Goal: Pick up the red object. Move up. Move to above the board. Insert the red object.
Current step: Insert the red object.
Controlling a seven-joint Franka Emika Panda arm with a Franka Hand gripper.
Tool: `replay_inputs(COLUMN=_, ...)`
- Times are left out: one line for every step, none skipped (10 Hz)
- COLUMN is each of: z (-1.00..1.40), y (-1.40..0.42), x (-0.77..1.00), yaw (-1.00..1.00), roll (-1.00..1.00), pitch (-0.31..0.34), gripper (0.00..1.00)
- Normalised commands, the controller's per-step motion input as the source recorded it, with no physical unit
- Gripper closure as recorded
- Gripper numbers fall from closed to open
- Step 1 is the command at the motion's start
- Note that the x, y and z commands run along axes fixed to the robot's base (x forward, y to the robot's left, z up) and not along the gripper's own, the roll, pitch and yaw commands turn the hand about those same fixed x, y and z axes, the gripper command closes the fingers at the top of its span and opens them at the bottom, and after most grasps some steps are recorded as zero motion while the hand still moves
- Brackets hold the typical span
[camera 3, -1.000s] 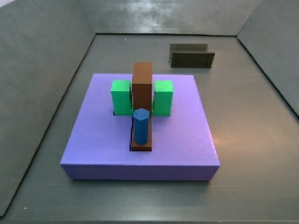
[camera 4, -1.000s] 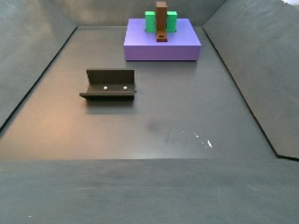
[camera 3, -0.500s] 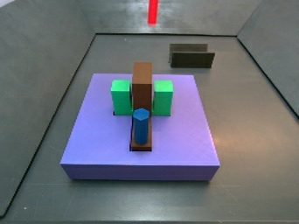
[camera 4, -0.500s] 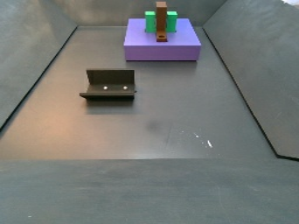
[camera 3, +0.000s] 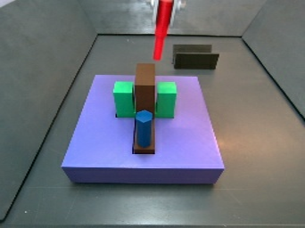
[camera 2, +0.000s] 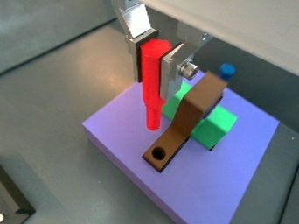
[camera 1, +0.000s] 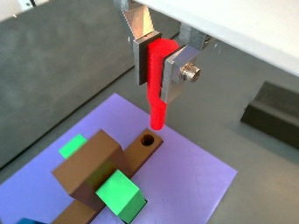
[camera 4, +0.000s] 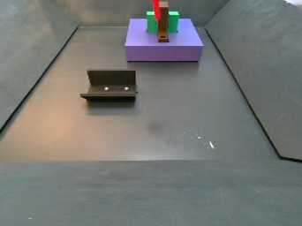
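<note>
Lowered since half a second ago, the thin bright-red cylindrical peg (camera 3: pixel 161 28) now reaches well down into a side view, where only its tip showed at the upper edge before; the blocks and fixture have not shifted.

Directly below the tool (camera 1: pixel 158 59) lies the broad flat purple slab (camera 2: pixel 122 140) on the grey table (camera 4: pixel 154 124). On the slab, under the tool, rests the long narrow dark reddish-brown board (camera 2: pixel 193 118), with a green block (camera 1: pixel 121 194) on either side and a round hole (camera 1: pixel 149 138) at one end. Off to the side of the tool stands the dark L-shaped fixture (camera 4: pixel 111 85). At the board's end away from the tool stands a blue cylinder (camera 3: pixel 143 129).

The tool's silver fingers (camera 1: pixel 142 26) clamp the red peg upright, its lower tip hanging just above the hole, not touching.
</note>
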Motion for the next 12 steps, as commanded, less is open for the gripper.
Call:
replay_inputs(z=-0.47, y=0.0, x=-0.23, yaw=0.08, roll=0.0, pitch=-0.123, gripper=1.0)
replay_inputs(z=-0.34, y=0.0, x=-0.36, yaw=0.09, roll=0.18, pitch=-0.146, gripper=1.0)
replay_inputs(z=-0.23, y=0.0, x=-0.46, yaw=0.29, roll=0.27, pitch=-0.22, gripper=1.0)
replay_inputs(z=-0.19, y=0.0, x=-0.47, yaw=0.28, roll=0.34, pitch=-0.321, gripper=1.0)
replay_inputs(z=-0.17, y=0.0, x=-0.38, yaw=0.25, roll=0.32, pitch=-0.331, gripper=1.0)
replay_inputs(z=-0.11, y=0.0, x=-0.16, yaw=0.14, roll=0.21, pitch=-0.306, gripper=1.0)
replay_inputs(z=-0.13, y=0.0, x=0.15, yaw=0.0, roll=0.03, pitch=-0.054, gripper=1.0)
replay_inputs(z=-0.22, y=0.0, x=0.16, yaw=0.0, roll=-0.02, pitch=0.0, gripper=1.0)
replay_inputs(z=-0.11, y=-0.03, x=0.22, yaw=-0.05, roll=-0.15, pitch=0.0, gripper=1.0)
replay_inputs(z=-0.06, y=-0.09, x=0.22, yaw=-0.04, roll=-0.12, pitch=0.0, gripper=1.0)
replay_inputs(z=-0.01, y=-0.06, x=0.16, yaw=-0.01, roll=-0.05, pitch=-0.003, gripper=1.0)
replay_inputs(z=0.0, y=-0.08, x=0.11, yaw=0.0, roll=0.0, pitch=-0.003, gripper=1.0)
